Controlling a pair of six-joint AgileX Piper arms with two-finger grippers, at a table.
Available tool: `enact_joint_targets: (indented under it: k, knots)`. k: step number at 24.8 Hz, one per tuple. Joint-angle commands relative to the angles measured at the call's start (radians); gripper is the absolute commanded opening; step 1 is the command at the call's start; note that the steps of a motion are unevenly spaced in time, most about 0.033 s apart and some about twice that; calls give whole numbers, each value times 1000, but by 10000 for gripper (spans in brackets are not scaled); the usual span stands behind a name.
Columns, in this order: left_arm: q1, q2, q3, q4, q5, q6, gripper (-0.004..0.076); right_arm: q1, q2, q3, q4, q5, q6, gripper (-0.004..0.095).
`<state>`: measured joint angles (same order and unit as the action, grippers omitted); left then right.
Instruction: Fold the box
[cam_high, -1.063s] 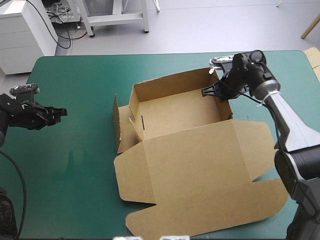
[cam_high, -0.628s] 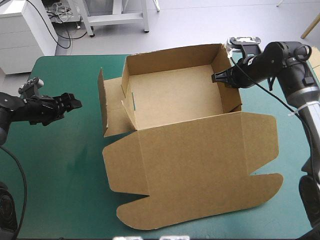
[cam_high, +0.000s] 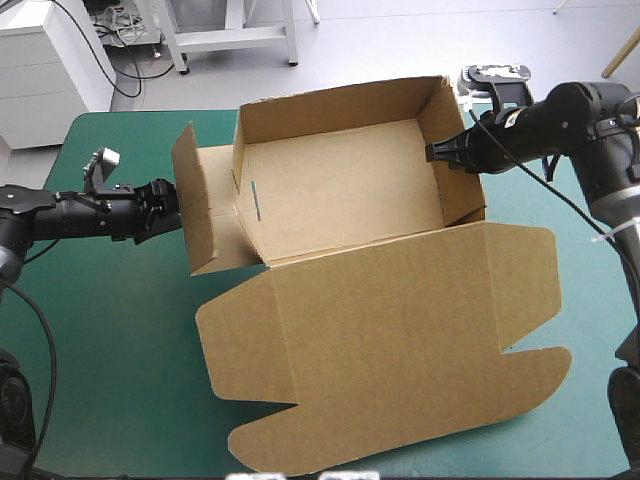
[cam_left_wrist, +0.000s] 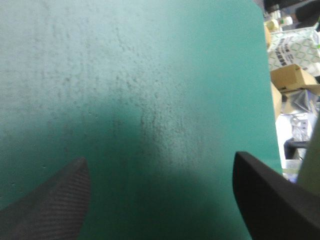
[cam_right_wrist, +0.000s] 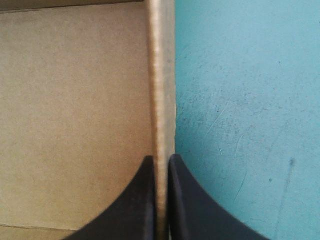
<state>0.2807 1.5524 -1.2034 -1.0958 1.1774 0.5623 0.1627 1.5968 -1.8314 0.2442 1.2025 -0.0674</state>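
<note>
The brown box (cam_high: 340, 190) is held up over the middle of the table with its walls raised and its wide lid (cam_high: 390, 340) lying flat toward the near edge. My right gripper (cam_high: 437, 155) is shut on the top edge of the box's right wall (cam_right_wrist: 162, 90), one black finger on each side of the board (cam_right_wrist: 161, 195). My left gripper (cam_high: 168, 210) is open, just outside the box's loose left flap (cam_high: 195, 215), without touching it. In the left wrist view its fingers (cam_left_wrist: 47, 202) stand wide apart over bare teal-green cover (cam_left_wrist: 150, 100).
Bare teal-green cover (cam_high: 100, 340) lies left of the box and along the near left corner. The lid reaches close to the table's near edge. A narrow strip of cover (cam_high: 580, 200) shows to the right of the box.
My right gripper has raised and shifted the box by its right wall, toward the far edge. My left gripper has moved right, up to the left flap, and has opened wider.
</note>
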Motion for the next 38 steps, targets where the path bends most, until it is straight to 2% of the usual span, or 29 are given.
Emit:
enact_joint_targets:
  k: [1,7,14,18,27,33,38]
  knots:
    - [-7,-38,-24,-126,94,61,560,-6,12,-24,74,-113,12,-21]
    - [-7,-40,-24,-126,104,64,545,10,142,-24,137,-173,12,-20]
    - [-7,-44,-24,-126,104,71,545,133,255,-24,135,-261,31,-20]
    - [-7,-74,-24,-122,104,78,545,184,281,-24,126,-323,67,-19]
    - [-51,-86,-24,-94,104,67,545,244,300,-24,126,-357,96,-19]
    - [-107,-86,-24,67,77,20,540,279,301,-24,115,-366,111,-19]
    - [-124,-86,-24,216,21,-78,462,325,306,-24,70,-365,122,-19]
